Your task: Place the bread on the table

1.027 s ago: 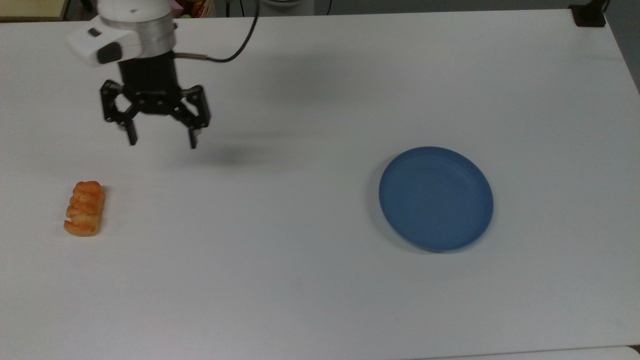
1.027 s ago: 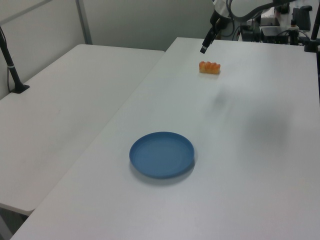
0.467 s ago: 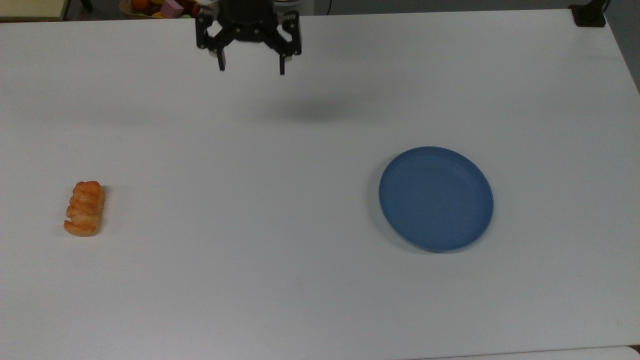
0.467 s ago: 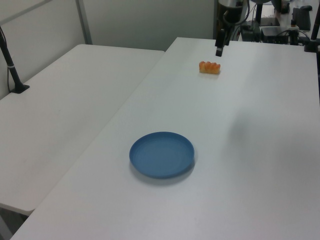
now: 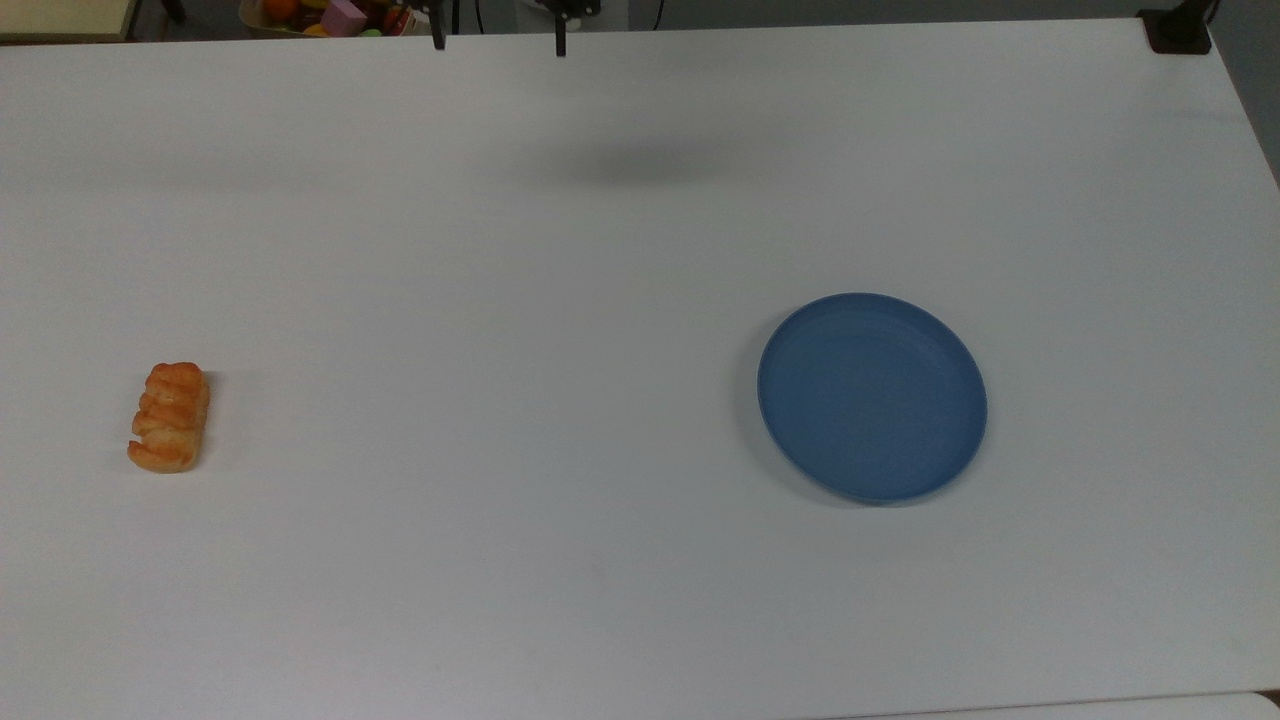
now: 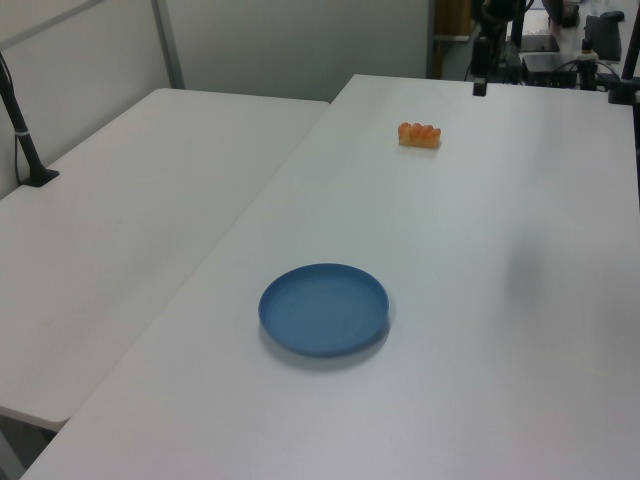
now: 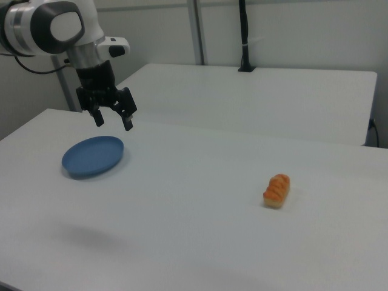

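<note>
Found the bread [image 5: 169, 417] lying flat on the white surface [image 5: 600, 300] at the left edge of the top view, low right of centre in the right view [image 7: 277, 190], and up near the far end in the left view [image 6: 420, 134]. Saw the blue plate [image 5: 872, 397] right of centre in the top view, bare, well apart from the roll. Spotted the tool [image 7: 113, 111] in the upper left of the right view, raised clear above the surface beside the plate, fingers spread apart with nothing between them; caught just its two fingertips [image 5: 438, 40] poking in at the top edge of the top view.

Judged the job as good as done, with the roll already on the surface and off the plate. Little left to go wrong, then, save a needless return: dropping back toward the roll could nudge it along the smooth top or push it off the near edge, given how close it sat to the frame's left border. Equally, a low sweep past the plate might clip its rim and slide it
</note>
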Motion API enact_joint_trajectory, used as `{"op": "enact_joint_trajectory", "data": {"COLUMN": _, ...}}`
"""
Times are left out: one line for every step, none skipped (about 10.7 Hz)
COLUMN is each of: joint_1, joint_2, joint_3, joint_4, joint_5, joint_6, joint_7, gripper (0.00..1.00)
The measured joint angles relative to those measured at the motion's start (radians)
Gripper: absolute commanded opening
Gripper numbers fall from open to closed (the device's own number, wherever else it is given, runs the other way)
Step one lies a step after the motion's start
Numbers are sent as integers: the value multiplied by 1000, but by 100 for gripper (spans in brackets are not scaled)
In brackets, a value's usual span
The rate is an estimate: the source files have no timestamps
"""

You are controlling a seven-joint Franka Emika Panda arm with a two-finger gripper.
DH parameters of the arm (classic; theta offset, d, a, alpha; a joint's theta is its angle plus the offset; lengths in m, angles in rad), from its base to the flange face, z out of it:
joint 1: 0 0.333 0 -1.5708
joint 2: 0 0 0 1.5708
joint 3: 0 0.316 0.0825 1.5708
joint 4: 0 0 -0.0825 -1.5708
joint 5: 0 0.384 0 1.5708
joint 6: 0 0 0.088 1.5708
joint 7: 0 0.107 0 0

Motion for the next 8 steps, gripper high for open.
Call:
{"op": "enact_joint_trajectory", "data": {"joint_1": -8, "joint_2": -13, "joint_3": 0, "joint_4": -1, "joint_5": 6, "joint_6": -20, "joint_7": -1, "gripper": 100}}
{"op": "enact_joint_trajectory", "data": {"joint_1": -14, "joint_2": -26, "joint_3": -3, "joint_4": -3, "joint_5": 9, "joint_6": -26, "joint_7": -1, "gripper": 100}}
{"op": "enact_joint_trajectory", "data": {"joint_1": -19, "joint_2": -31, "joint_3": -3, "joint_4": -5, "joint_5": 9, "joint_6": -26, "joint_7": -8, "gripper": 100}}
{"op": "enact_joint_trajectory", "data": {"joint_1": -21, "joint_2": -32, "joint_3": -4, "joint_4": -6, "joint_5": 9, "joint_6": -26, "joint_7": -10, "gripper": 100}}
{"op": "enact_joint_trajectory", "data": {"joint_1": -25, "joint_2": -32, "joint_3": -5, "joint_4": -8, "joint_5": 9, "joint_6": -26, "joint_7": -10, "gripper": 100}}
{"op": "enact_joint_trajectory", "data": {"joint_1": -36, "joint_2": -32, "joint_3": -2, "joint_4": -10, "joint_5": 10, "joint_6": -26, "joint_7": -10, "gripper": 100}}
{"op": "enact_joint_trajectory", "data": {"joint_1": -44, "joint_2": -32, "joint_3": 0, "joint_4": -10, "joint_5": 10, "joint_6": -26, "joint_7": -10, "gripper": 100}}
{"op": "enact_joint_trajectory", "data": {"joint_1": -48, "joint_2": -32, "joint_3": 0, "joint_4": -10, "joint_5": 10, "joint_6": -26, "joint_7": -10, "gripper": 100}}
